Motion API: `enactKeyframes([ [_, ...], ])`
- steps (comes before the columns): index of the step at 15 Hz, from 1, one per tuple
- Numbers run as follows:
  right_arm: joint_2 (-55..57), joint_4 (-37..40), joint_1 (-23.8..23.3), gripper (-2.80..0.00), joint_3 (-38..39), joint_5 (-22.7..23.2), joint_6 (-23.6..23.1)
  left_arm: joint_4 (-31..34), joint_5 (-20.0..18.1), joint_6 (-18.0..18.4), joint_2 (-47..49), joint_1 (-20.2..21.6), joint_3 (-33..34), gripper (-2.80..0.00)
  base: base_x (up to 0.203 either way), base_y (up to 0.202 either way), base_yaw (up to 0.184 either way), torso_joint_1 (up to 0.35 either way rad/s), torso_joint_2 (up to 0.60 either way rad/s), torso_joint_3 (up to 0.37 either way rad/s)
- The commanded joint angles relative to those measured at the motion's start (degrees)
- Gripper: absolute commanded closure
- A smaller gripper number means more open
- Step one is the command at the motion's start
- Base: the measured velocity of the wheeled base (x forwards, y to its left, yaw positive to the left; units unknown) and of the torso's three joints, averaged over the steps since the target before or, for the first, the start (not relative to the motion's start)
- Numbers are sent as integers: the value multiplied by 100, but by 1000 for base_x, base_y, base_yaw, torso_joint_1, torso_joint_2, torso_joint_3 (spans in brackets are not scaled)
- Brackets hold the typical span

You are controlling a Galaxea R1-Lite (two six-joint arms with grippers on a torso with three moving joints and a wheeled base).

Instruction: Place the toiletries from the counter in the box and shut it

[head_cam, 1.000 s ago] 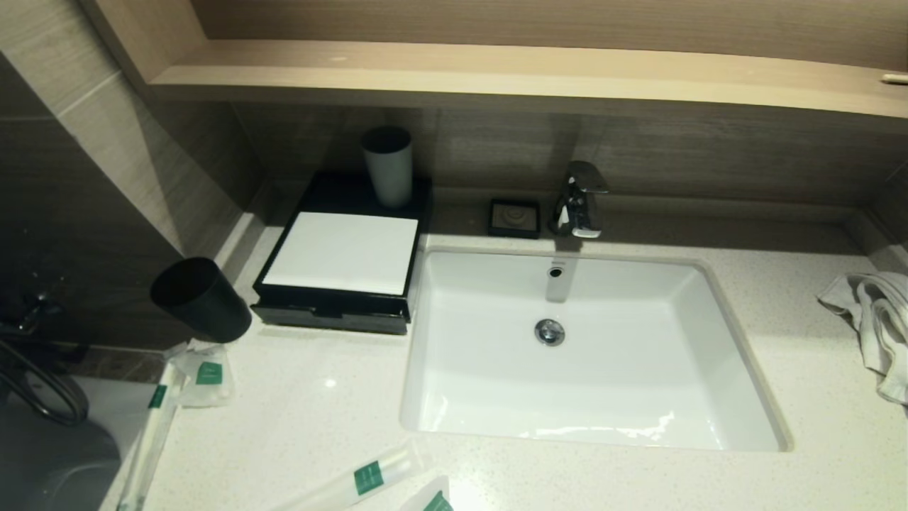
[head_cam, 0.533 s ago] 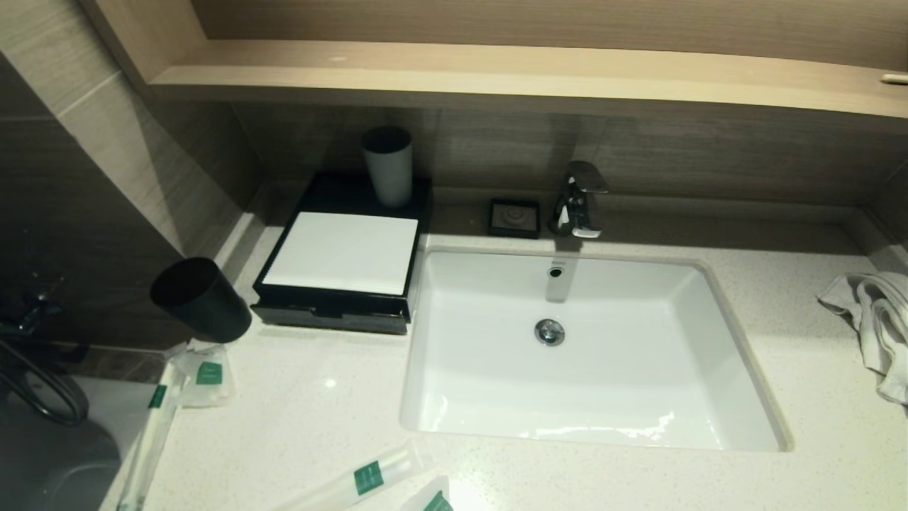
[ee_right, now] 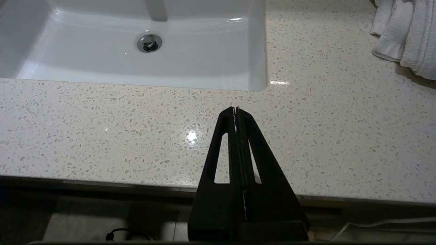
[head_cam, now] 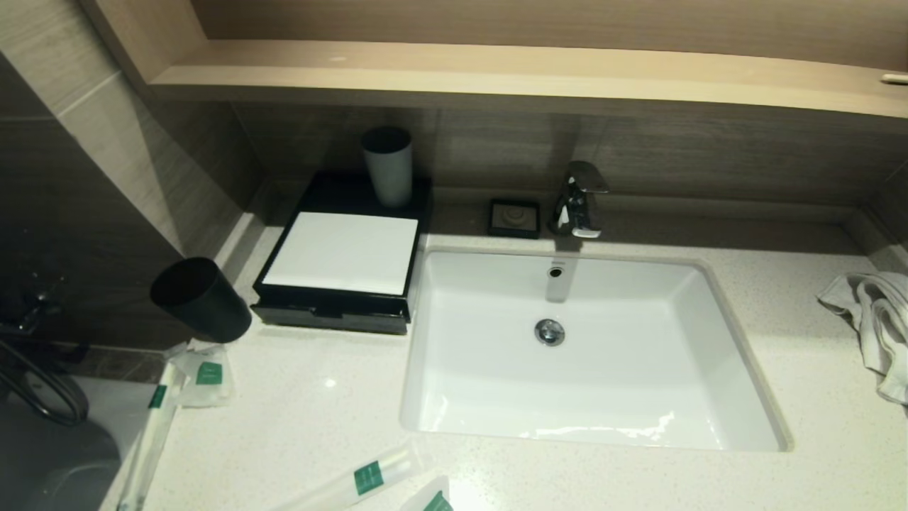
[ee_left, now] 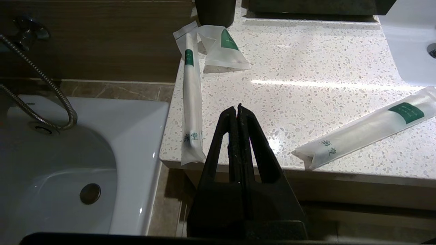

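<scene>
The black box (head_cam: 333, 312) with a white top stands at the counter's back left, beside the sink. Toiletries in white packets with green labels lie on the counter: a small sachet (head_cam: 206, 375) (ee_left: 223, 51), a long packet (head_cam: 152, 433) (ee_left: 191, 102) along the left edge, another long packet (head_cam: 362, 477) (ee_left: 368, 129) at the front, and a further one (head_cam: 436, 500) at the frame's bottom. My left gripper (ee_left: 237, 108) is shut and empty, well above the counter's front edge between the two long packets. My right gripper (ee_right: 235, 109) is shut and empty over the front counter edge, before the sink. Neither shows in the head view.
A white cup (head_cam: 388, 167) stands on the box's back. A black cup (head_cam: 201, 298) (ee_left: 215, 10) stands left of the box, by the sachet. The white sink (head_cam: 738, 369) (ee_right: 259, 68), faucet (head_cam: 580, 199), soap dish (head_cam: 513, 217) and a towel (head_cam: 876, 319) (ee_right: 405, 34) lie to the right.
</scene>
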Motion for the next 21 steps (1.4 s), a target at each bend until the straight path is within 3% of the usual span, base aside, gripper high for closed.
enactKeyframes([
  [1, 0, 2, -8, 0, 0, 1, -2, 3, 6, 18, 8, 1, 0, 0, 0, 0, 0, 0, 0, 0],
  [13, 0, 2, 0, 0, 0, 1, -2, 4, 6, 7, 5, 1, 0, 0, 0, 0, 0, 0, 0, 0],
  [21, 0, 2, 0, 0, 0, 1, -2, 91, -310, 113, 5, 1, -1090, 0, 0, 0, 0, 0, 0, 0],
])
